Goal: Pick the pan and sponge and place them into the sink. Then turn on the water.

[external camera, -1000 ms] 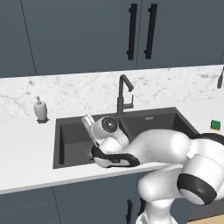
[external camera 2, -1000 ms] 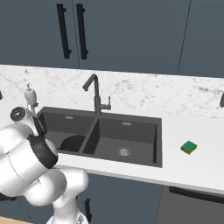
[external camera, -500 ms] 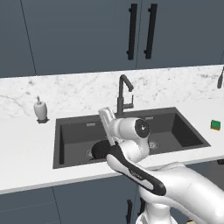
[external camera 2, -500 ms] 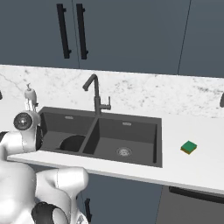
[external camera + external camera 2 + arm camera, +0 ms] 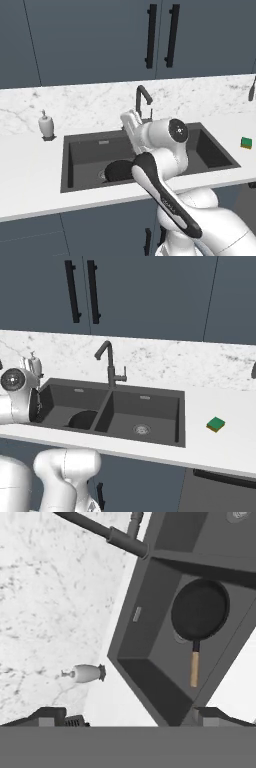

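The black pan (image 5: 200, 609) with its wooden handle (image 5: 194, 668) lies flat in the left basin of the dark grey sink (image 5: 145, 592). It also shows as the pan (image 5: 116, 171) and the pan (image 5: 82, 419), partly behind my arm. My gripper (image 5: 131, 716) hovers above that basin, open, with nothing between its fingertips (image 5: 50, 714). The hand (image 5: 129, 120) sits just left of the gooseneck faucet (image 5: 142, 100). The green sponge (image 5: 246, 143) rests on the counter right of the sink (image 5: 150, 393), far from the gripper. The sponge (image 5: 216, 424) lies flat. No water runs from the faucet (image 5: 106, 361).
A white soap dispenser (image 5: 46, 125) stands on the marble counter left of the sink (image 5: 85, 137); the dispenser (image 5: 85, 673) stands off to one side of the hand. The faucet (image 5: 107, 534) rises behind the centre divider. Dark cabinets hang above. My own arm folds in front of the sink.
The arm has swung and folded in front of the sink, and the hand has risen above the left basin. The pan stays in the basin. The jaws have stayed open.
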Controlling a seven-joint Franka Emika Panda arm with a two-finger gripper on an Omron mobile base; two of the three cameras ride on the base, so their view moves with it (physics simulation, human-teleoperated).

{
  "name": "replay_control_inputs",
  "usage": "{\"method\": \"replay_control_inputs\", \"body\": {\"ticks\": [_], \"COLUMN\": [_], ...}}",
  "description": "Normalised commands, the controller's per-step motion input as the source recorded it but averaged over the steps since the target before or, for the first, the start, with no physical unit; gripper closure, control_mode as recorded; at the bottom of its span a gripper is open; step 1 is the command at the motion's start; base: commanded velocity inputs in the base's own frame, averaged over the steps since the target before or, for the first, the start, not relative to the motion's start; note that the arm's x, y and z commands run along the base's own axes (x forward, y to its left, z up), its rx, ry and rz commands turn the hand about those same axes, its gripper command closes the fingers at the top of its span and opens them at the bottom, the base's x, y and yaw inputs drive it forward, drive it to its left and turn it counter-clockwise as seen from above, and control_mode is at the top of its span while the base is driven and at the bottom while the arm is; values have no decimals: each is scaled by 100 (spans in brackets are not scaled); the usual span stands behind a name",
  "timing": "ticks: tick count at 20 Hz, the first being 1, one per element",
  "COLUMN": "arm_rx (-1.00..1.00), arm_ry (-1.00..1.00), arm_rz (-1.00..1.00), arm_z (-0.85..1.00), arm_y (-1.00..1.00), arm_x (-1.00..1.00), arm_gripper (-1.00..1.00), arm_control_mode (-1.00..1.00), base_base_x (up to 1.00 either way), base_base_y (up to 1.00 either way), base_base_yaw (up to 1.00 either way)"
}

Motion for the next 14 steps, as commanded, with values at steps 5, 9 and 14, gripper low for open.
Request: {"method": "replay_control_inputs", "body": {"ticks": [5,9,14], "arm_rx": [-17,-11,-2], "arm_ry": [28,3,0], "arm_rz": [-17,-20,-14], "arm_z": [42,-2,-18], "arm_y": [-71,-97,-100], "arm_x": [-25,-41,-60], "arm_gripper": [-100,-100,-100], "arm_control_mode": [-100,-100,-100], "base_base_x": [0,0,0], "base_base_y": [0,0,0], "base_base_yaw": [0,0,0]}}
